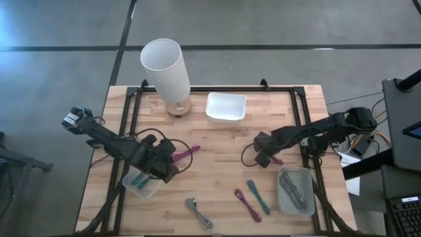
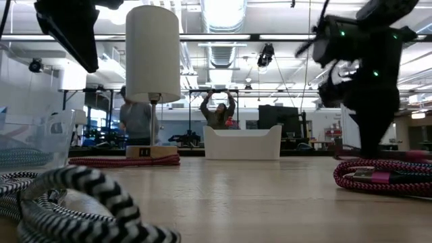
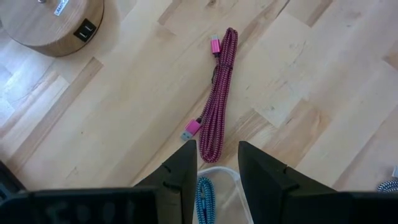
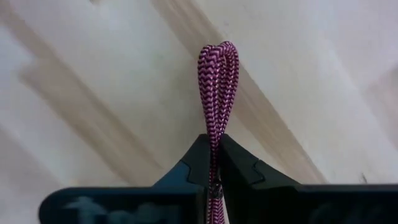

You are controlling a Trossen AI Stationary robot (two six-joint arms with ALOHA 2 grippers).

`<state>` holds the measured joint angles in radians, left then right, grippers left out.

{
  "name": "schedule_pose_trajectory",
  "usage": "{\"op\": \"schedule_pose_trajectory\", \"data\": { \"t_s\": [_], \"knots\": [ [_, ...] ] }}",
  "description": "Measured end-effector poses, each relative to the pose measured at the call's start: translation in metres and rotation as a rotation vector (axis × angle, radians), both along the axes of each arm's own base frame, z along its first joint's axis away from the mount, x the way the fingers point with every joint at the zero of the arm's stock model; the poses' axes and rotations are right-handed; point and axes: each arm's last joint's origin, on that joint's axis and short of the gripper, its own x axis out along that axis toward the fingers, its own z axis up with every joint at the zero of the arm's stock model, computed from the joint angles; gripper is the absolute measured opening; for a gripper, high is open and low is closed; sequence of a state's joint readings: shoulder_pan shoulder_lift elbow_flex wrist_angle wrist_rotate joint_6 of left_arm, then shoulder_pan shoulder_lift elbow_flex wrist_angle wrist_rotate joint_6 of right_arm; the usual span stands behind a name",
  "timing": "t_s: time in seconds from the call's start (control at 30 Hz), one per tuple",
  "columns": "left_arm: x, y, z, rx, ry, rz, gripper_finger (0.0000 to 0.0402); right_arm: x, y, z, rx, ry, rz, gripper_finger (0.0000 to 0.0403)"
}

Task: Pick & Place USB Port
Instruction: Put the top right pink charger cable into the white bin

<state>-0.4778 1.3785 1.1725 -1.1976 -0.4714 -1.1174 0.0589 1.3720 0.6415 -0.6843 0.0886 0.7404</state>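
Observation:
My right gripper (image 1: 263,158) (image 4: 215,142) is at the table's right middle, shut on a bundled magenta braided cable (image 4: 217,74). My left gripper (image 1: 166,163) (image 3: 217,152) is open above the far rim of a clear tub (image 1: 139,185) that holds a teal cable (image 3: 204,196); it touches nothing. Just beyond its fingers a second magenta cable bundle (image 3: 217,93) (image 1: 187,153) lies flat on the wood. A white lamp (image 1: 168,69) stands at the far edge, and its wooden base shows a USB port (image 3: 85,29). My right gripper pinches the magenta cable bundle between its two fingers, several strands together, a short way back from the looped end (image 4: 217,56). That loop sticks out past the fingertips along their length, close over the wood. Whether it rests on the table I cannot tell.
A white bin (image 1: 225,106) sits at the far edge beside the lamp. A grey tray (image 1: 296,192) with a grey cable is at the near right. Teal (image 1: 258,196), pink (image 1: 248,205) and black-and-white striped (image 1: 199,214) cables lie near the front edge. People stand in the room behind.

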Motion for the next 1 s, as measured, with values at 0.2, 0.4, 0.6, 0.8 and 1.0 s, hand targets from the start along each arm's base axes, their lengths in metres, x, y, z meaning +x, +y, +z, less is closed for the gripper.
{"op": "schedule_pose_trajectory", "data": {
  "t_s": [0.2,0.4,0.6,0.8,1.0],
  "knots": [
    [0.000,0.000,0.000,0.010,0.006,-0.019,0.0113,0.022,0.001,0.027,-0.032,-0.102,0.117,0.0016],
    [0.000,0.000,0.000,0.026,-0.001,-0.018,0.0113,0.043,-0.001,0.059,-0.173,-0.209,0.264,0.0016],
    [0.000,0.000,0.000,0.027,-0.001,-0.018,0.0113,0.065,-0.011,0.094,-0.301,-0.338,0.379,0.0015],
    [0.000,0.001,0.000,0.027,-0.002,-0.017,0.0113,0.085,-0.033,0.115,-0.434,-0.425,0.473,0.0015],
    [0.001,0.000,0.000,0.029,-0.006,-0.018,0.0113,0.108,-0.066,0.118,-0.555,-0.434,0.515,0.0015]
  ]
}}
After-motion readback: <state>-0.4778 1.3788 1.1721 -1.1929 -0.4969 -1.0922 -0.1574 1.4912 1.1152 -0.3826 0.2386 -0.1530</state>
